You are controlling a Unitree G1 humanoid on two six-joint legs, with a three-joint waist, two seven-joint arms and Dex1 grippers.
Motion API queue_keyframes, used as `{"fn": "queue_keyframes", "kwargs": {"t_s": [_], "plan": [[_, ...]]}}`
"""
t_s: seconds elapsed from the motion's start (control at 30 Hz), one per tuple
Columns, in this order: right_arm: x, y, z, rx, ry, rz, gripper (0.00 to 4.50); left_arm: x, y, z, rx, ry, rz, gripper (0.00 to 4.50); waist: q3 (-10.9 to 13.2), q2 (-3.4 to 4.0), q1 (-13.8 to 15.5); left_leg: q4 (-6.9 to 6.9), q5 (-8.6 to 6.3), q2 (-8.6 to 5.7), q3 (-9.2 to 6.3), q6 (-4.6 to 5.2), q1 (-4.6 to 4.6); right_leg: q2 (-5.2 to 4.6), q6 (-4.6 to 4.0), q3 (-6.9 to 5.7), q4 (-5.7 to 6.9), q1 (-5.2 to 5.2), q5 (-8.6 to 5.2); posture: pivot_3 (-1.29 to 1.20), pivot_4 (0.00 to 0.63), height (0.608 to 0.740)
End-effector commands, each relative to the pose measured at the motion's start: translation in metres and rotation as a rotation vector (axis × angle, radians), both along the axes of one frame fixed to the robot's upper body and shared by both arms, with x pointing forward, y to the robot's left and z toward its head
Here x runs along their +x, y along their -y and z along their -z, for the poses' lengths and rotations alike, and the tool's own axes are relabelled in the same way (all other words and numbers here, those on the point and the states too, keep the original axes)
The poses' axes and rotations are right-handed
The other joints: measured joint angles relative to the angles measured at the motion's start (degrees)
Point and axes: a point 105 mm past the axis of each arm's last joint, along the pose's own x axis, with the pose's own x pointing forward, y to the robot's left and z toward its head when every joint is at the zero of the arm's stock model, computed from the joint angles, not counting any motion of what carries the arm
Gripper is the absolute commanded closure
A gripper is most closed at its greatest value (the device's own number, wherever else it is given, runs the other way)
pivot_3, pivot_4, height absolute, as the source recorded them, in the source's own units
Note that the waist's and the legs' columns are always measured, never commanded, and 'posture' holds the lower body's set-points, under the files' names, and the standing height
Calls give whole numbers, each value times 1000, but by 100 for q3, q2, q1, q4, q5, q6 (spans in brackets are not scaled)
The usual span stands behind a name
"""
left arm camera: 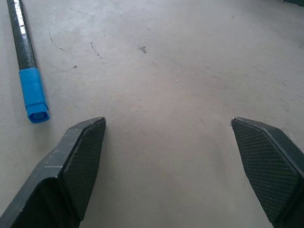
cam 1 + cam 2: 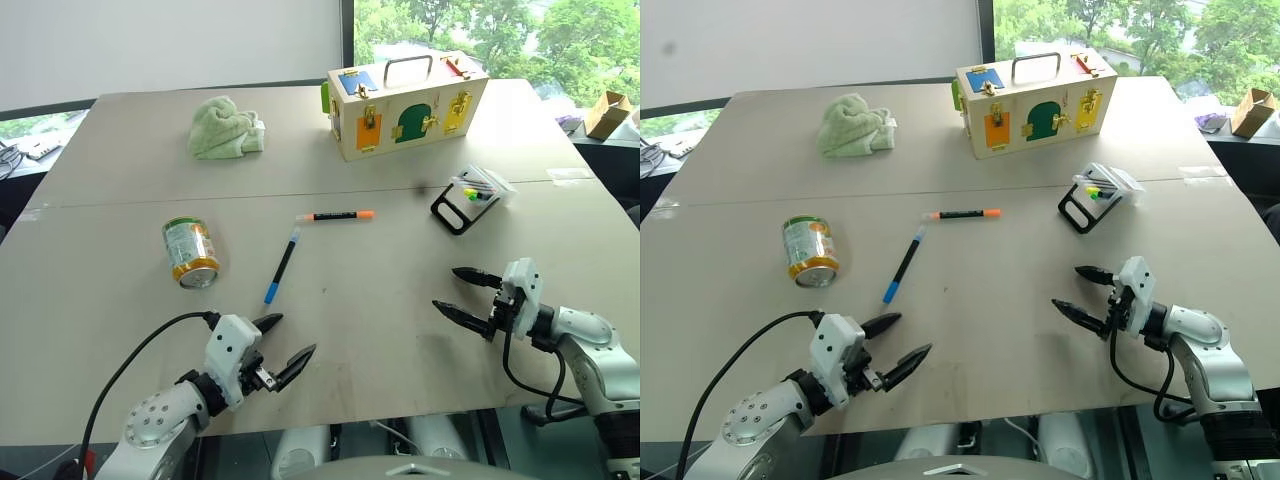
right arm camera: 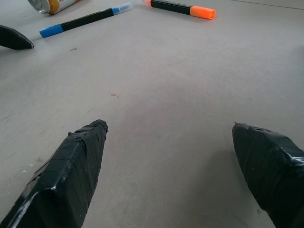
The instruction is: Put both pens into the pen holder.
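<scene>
Two pens lie mid-table. The blue-capped pen (image 2: 283, 264) runs diagonally, its blue cap nearest me. Beyond it the orange-ended pen (image 2: 336, 215) lies crosswise. The pen holder (image 2: 470, 196), a small clear tray on a black loop frame with coloured markers inside, stands at the right. My left gripper (image 2: 298, 335) is open and empty at the near edge, just short of the blue cap (image 1: 32, 95). Over the table's near right part my right gripper (image 2: 444, 287) is open and empty, pointing left toward the pens (image 3: 80, 21).
A green can (image 2: 190, 252) lies on its side left of the pens. A green towel (image 2: 226, 127) sits far left. A wooden box (image 2: 405, 105) with coloured doors and a handle stands at the back, behind the holder.
</scene>
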Motion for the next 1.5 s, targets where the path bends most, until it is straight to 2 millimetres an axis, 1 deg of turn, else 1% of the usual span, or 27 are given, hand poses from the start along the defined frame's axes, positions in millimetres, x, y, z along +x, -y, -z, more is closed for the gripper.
{"fn": "queue_keyframes", "kwargs": {"t_s": [0.03, 0.13, 0.37, 0.5, 0.6, 0.67, 0.73, 0.8, 0.87, 0.97, 1.0, 1.07, 1.1, 1.13, 1.2, 1.33, 1.4, 1.47, 1.5], "plan": [[0, -5, -10, 8, 48, -23, 0, 0, 3, -11, -3, 15, 17, 101, 0, 0, 0, 0, 0, 0, 0, 0, 0, 0, 0, 0, 0, 0, 0, 0, 150, 740], [-1, -6, -11, 17, 46, -26, 0, 5, 6, -24, -18, 36, 18, 101, 0, 0, 0, 0, 0, 0, 0, 0, 0, 0, 0, 0, 0, 0, 0, 0, 150, 740], [-2, -7, -12, 24, 42, -30, 0, 6, 12, -30, -27, 29, 12, 101, 0, 0, -1, 1, 1, 0, 0, -1, -1, 3, 1, 0, -1, 2, 0, 0, 150, 740], [0, -8, -14, 31, 44, -34, 0, 12, 13, -39, -47, 66, -13, 101, 0, 0, 5, 1, 1, 0, 0, -2, 0, 5, 1, 0, 0, 2, 1, 0, 150, 740], [1, -13, -19, 54, 52, -50, 0, 25, 11, -56, -100, 121, -83, 101, 0, -1, 22, 2, 1, 0, 0, -2, 1, 5, 2, 0, 0, 5, 1, 0, 150, 740], [-1, -21, -28, 83, 64, -96, 0, 40, 2, -65, -118, 167, -189, 101, 0, -1, 39, 4, 1, 0, 0, -2, 2, 5, 2, -1, 2, 6, 1, 0, 150, 740], [-5, -30, -35, 97, 73, -157, 0, 53, -9, -69, -112, 195, -300, 101, 0, -1, 51, 5, 2, 0, -1, -2, 3, 6, 3, 0, 4, 7, 2, 0, 150, 740], [-4, -37, -43, 103, 101, -179, 0, 61, -18, -66, -98, 168, -378, 101, 0, -2, 54, 6, 2, 0, -1, -2, 3, 10, 3, 0, 4, 7, 2, 0, 150, 740], [0, -43, -54, 115, 135, -181, 0, 67, -26, -62, -48, 162, -426, 101, 0, -2, 50, 6, 3, 0, -1, -5, 2, 11, 3, 1, 4, 7, 2, 0, 150, 740], [4, -49, -62, 115, 162, -187, 0, 73, -34, -52, -6, 128, -488, 101, 1, -3, 83, 6, 15, 0, -1, -25, 2, 12, 3, 1, 3, 7, 2, 0, 150, 740], [5, -50, -63, 116, 167, -189, 0, 74, -36, -47, 8, 104, -501, 101, 1, -3, 87, 6, 15, 0, -1, -25, 2, 12, 3, 1, 2, 7, 2, 0, 150, 740], [5, -53, -65, 117, 171, -197, 0, 75, -38, -28, 118, 35, -507, 101, 0, -4, 105, 6, 15, 0, -1, -26, 1, 12, 3, 1, 2, 6, 2, 0, 150, 740], [5, -54, -64, 116, 170, -199, 0, 73, -38, -19, 162, 2, -500, 101, 0, -5, 105, 6, 16, -1, -1, -26, 1, 12, 3, 0, 2, 7, 2, 0, 150, 740], [4, -53, -63, 113, 169, -198, 0, 67, -32, -7, 166, -60, -462, 101, -3, -6, 106, 6, 16, -1, -1, -26, 1, 11, 3, 1, 2, 7, 2, 0, 150, 740], [3, -52, -62, 108, 167, -194, 0, 57, -24, 7, 160, -135, -412, 101, -5, -7, 96, 5, 16, -2, 0, -26, 3, 10, 3, 3, 2, 8, 2, 0, 150, 740], [1, -50, -60, 106, 162, -181, 0, 45, -25, 25, 208, -198, -356, 101, -24, 12, 94, 3, 16, -1, 1, -27, 15, 6, 2, 4, 0, 16, 1, 0, 150, 740], [0, -50, -59, 106, 160, -177, 0, 41, -30, 32, 253, -212, -342, 101, -28, 22, 93, -9, 15, -1, 2, -26, 41, 6, 0, 5, -9, 39, 0, 0, 150, 740], [0, -50, -59, 107, 158, -174, 0, 42, -34, 34, 280, -204, -345, 633, -40, 35, 90, -28, 0, -1, 4, -4, 98, 3, -2, 6, -33, 94, -1, 0, 150, 740], [-1, -50, -58, 108, 158, -173, 0, 43, -35, 34, 277, -202, -349, 954, -45, 43, 83, -28, 0, -1, 4, -3, 100, 1, -2, 6, -33, 96, -2, 0, 150, 740]]}}
